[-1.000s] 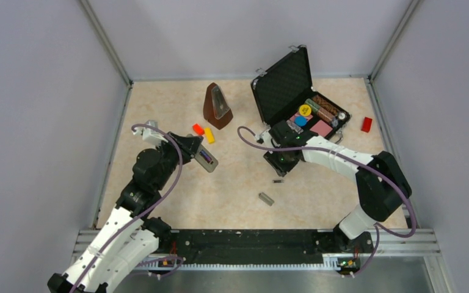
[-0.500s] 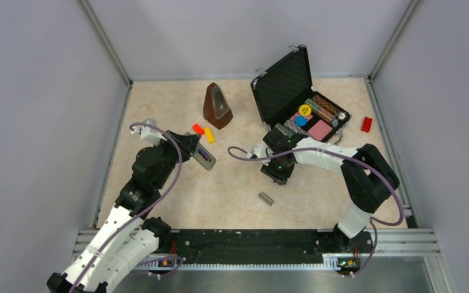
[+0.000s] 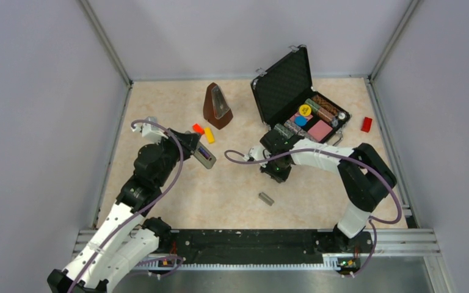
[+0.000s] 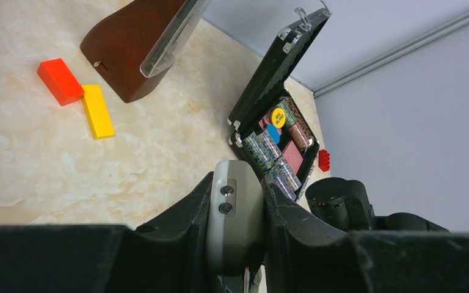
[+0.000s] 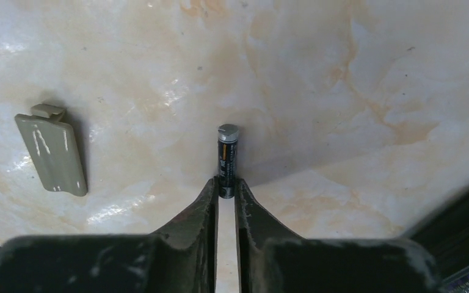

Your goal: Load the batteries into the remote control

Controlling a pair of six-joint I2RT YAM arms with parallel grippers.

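Metal-capped battery [image 5: 227, 160], perhaps marble tabletop [image 5: 342, 73]

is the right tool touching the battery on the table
Touching. The right wrist view shows the right tool with both fingertips flush against the sides of the battery at its near end, no gap on either side.

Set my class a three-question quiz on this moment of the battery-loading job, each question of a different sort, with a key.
1. True or false: the left tool grips the remote control.
2. What does the right tool pinch? A a screwdriver; B a battery; C a pen.
3. In the right wrist view, on which side of the battery does the grey cover piece lie?

Key: 1 true; 2 B; 3 the left, apart from it.
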